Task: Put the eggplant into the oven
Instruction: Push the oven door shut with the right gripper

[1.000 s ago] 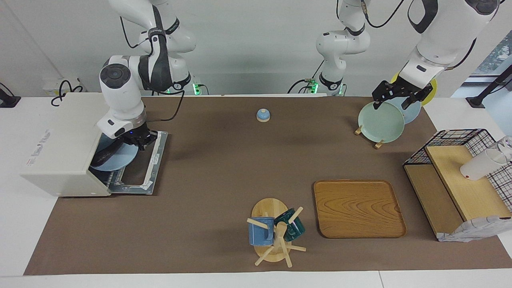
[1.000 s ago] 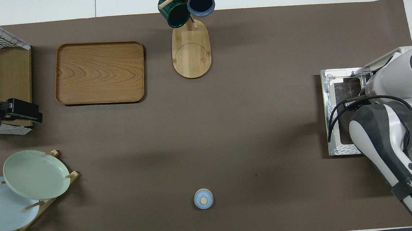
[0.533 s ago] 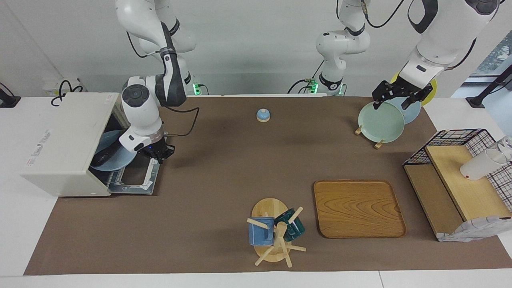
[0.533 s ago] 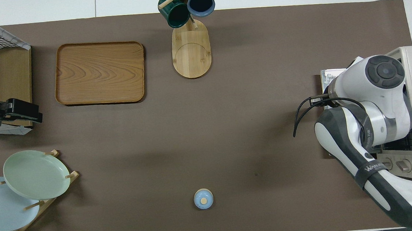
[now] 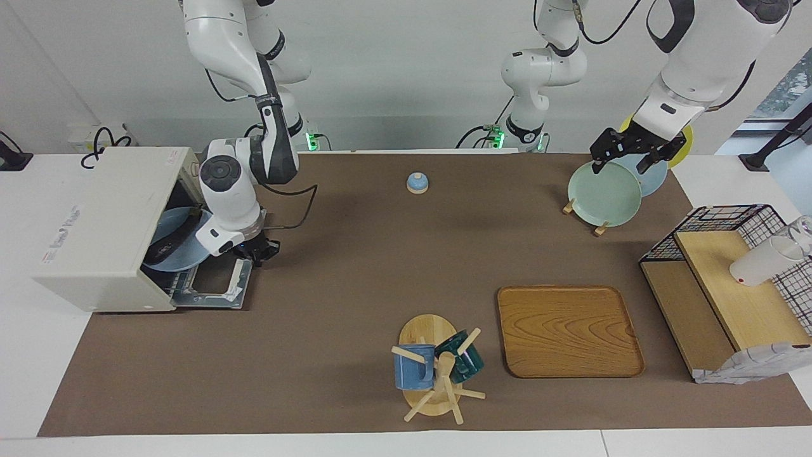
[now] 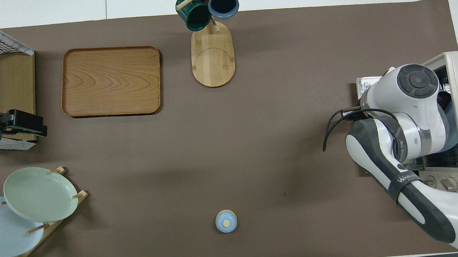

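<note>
Eggplant (image 5: pixel 170 244) lies half hidden inside oven (image 5: pixel 95 228).

white table (image 5: pixel 19 355) under a brown mat (image 5: pixel 330 304) | on the mat: boxy off-white toaster oven (image 5: pixel 95 235) with its door dropped open, at the right arm's end | little blue lidded pot (image 5: pixel 417 183) | wooden plate rack (image 5: pixel 599 225) | rectangular wooden tray (image 5: pixel 568 330) | wooden mug tree (image 5: pixel 431 371) | wire-and-wood shelf (image 5: pixel 729 298)
</note>
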Controlling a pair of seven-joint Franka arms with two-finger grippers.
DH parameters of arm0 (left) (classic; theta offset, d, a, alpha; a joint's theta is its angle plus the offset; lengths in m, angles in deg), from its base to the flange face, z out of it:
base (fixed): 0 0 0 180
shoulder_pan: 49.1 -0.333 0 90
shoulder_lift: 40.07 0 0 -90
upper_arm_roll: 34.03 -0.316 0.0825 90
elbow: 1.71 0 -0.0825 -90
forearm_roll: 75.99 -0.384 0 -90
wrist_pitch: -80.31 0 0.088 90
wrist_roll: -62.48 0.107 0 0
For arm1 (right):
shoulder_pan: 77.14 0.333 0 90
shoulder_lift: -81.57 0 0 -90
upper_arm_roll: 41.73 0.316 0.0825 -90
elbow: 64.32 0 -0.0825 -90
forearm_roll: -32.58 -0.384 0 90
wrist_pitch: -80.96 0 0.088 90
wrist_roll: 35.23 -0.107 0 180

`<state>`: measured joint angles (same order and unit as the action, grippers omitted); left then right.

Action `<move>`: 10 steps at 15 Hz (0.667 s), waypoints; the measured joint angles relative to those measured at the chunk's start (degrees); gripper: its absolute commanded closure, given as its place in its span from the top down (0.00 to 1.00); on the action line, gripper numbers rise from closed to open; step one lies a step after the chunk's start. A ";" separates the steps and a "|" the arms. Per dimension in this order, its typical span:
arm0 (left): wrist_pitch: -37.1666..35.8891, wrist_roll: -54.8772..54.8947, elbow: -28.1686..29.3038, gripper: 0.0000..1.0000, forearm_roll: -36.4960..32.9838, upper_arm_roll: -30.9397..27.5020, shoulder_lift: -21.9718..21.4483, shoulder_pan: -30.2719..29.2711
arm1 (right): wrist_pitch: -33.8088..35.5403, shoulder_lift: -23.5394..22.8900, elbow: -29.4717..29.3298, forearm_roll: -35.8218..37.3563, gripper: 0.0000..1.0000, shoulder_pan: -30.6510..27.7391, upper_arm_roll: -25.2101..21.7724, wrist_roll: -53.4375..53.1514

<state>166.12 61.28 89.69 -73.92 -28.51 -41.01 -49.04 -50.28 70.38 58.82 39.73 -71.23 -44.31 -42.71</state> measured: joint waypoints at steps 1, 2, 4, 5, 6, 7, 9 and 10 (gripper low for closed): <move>0.00 0.00 0.00 1.00 0.00 0.00 0.00 0.00 | -0.22 -0.09 0.26 0.00 0.00 -0.32 -0.01 0.00; 0.00 0.00 0.00 1.00 0.00 0.00 0.00 0.00 | -0.45 -0.14 0.36 -0.33 0.00 -0.53 0.02 0.00; 0.00 0.00 0.00 1.00 0.00 0.00 0.00 0.00 | -0.45 -0.15 0.36 -0.36 0.00 -0.52 0.02 0.01; 0.00 0.00 0.00 1.00 0.00 0.00 0.00 0.00 | -0.36 -0.15 0.31 -0.14 0.00 -0.49 0.04 0.18; 0.00 0.00 0.00 1.00 0.00 0.00 0.00 0.00 | 0.02 -0.20 0.11 0.66 0.00 -0.35 0.10 0.61; 0.00 0.00 0.00 1.00 0.00 0.00 0.00 0.00 | 1.19 -0.25 -0.49 2.01 0.00 -0.17 0.35 1.10; 0.00 0.00 0.00 1.00 0.00 0.00 0.00 0.00 | 6.27 -0.24 -3.33 3.88 0.00 0.01 1.02 2.37; 0.00 0.00 0.00 1.00 0.00 0.00 0.00 0.00 | 9.89 -0.13 -5.50 3.93 0.00 -0.01 1.17 4.20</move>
<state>166.12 61.28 89.69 -73.92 -28.50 -41.01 -49.05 -40.39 70.25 53.33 43.66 -71.23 -43.15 -38.51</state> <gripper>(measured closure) 0.000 0.991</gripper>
